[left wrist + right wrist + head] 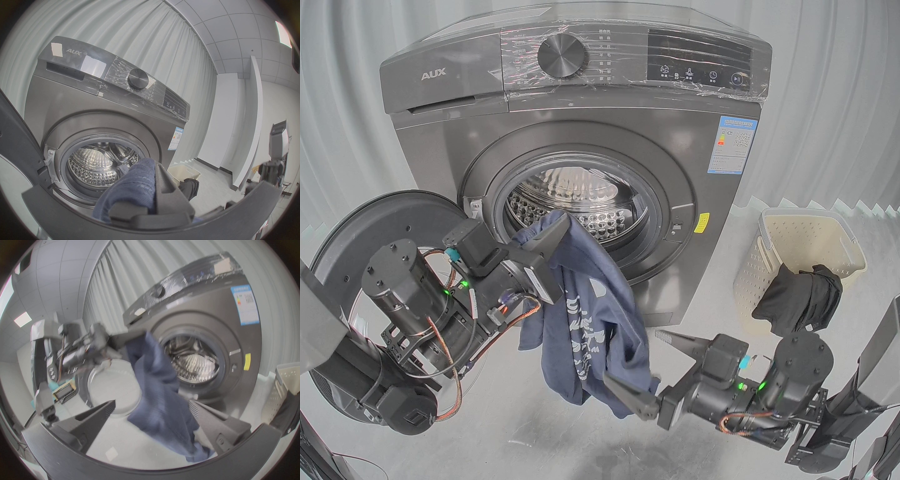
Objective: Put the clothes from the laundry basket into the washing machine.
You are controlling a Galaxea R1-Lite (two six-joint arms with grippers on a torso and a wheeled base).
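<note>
At the drum [575, 187], left jaws clench the shirt [594, 306] — right jaws, spread, should feed its hanging hem inside.

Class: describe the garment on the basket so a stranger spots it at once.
Beside the grey washing machine, on the robot's right, stands a cream laundry basket. Draped over its rim is a black garment, plain, unlike the printed navy shirt.

— Home laundry room?
— Hardly. More like a lab or test room. Pale curtain [831, 94] as backdrop behind the washing machine [425, 144], plastic film [625, 56] over its control panel, office-style tiled ceiling [237, 34] with a flat panel light [282, 34], bare white partition [250, 125], plain grey floor [519, 425].
</note>
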